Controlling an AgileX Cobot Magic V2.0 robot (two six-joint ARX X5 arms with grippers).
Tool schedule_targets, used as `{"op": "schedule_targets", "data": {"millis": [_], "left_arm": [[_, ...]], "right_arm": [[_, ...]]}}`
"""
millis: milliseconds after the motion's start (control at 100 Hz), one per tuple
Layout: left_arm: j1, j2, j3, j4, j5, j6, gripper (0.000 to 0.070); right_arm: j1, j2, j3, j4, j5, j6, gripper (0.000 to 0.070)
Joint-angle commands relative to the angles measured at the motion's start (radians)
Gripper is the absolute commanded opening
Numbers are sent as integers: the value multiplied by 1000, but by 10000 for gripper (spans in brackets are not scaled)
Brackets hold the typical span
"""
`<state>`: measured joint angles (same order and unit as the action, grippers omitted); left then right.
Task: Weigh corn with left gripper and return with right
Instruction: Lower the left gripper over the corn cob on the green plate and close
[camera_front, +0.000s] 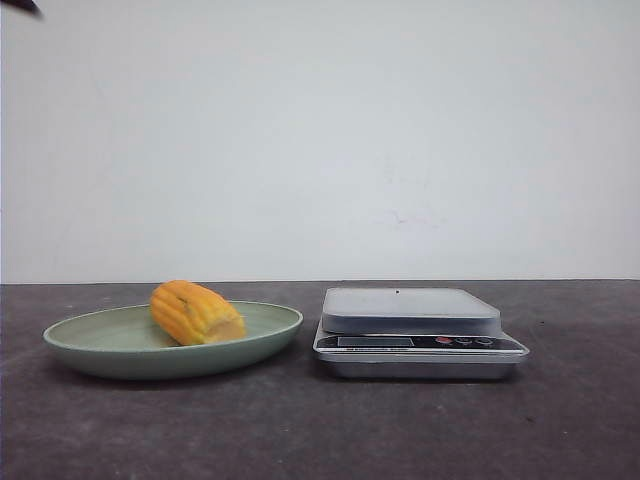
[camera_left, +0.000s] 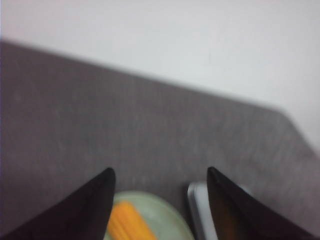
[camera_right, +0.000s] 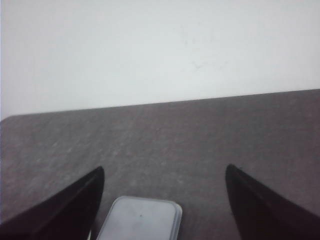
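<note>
The corn (camera_front: 196, 312), a short yellow-orange cob piece, lies on a pale green plate (camera_front: 80, 345) at the left of the table. A silver kitchen scale (camera_front: 412, 312) stands to the plate's right, its platform bare. My left gripper (camera_left: 160, 172) is open and empty, high above the table; its view shows the corn (camera_left: 127, 225), the plate (camera_left: 167, 215) and the scale's edge (camera_left: 197, 210) below and between the fingers. My right gripper (camera_right: 164, 170) is open and empty, above the scale (camera_right: 140, 220). Neither gripper shows in the front view.
The table is a dark grey mat (camera_front: 320, 430) against a plain white wall (camera_front: 320, 140). A small dark object (camera_front: 22, 6) pokes in at the front view's upper left corner.
</note>
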<state>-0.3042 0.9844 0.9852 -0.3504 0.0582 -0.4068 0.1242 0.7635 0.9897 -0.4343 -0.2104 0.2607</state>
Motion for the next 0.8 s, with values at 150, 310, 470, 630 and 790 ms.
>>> {"op": "schedule_targets", "data": {"millis": [150, 310, 470, 630, 790], "left_arm": [[-113, 250, 16, 11, -51, -6, 355], [-188, 420, 16, 34, -74, -24, 369], [-240, 546, 16, 53, -116, -61, 400], [-248, 616, 16, 52, -141, -98, 401], [-253, 638, 16, 59, -164, -103, 401]], "right_arm": [[32, 13, 24, -15, 1, -42, 505], [32, 13, 24, -32, 1, -60, 506], [33, 12, 24, -50, 1, -74, 599], [33, 11, 24, -58, 1, -86, 627], [33, 11, 24, -66, 0, -85, 626]]}}
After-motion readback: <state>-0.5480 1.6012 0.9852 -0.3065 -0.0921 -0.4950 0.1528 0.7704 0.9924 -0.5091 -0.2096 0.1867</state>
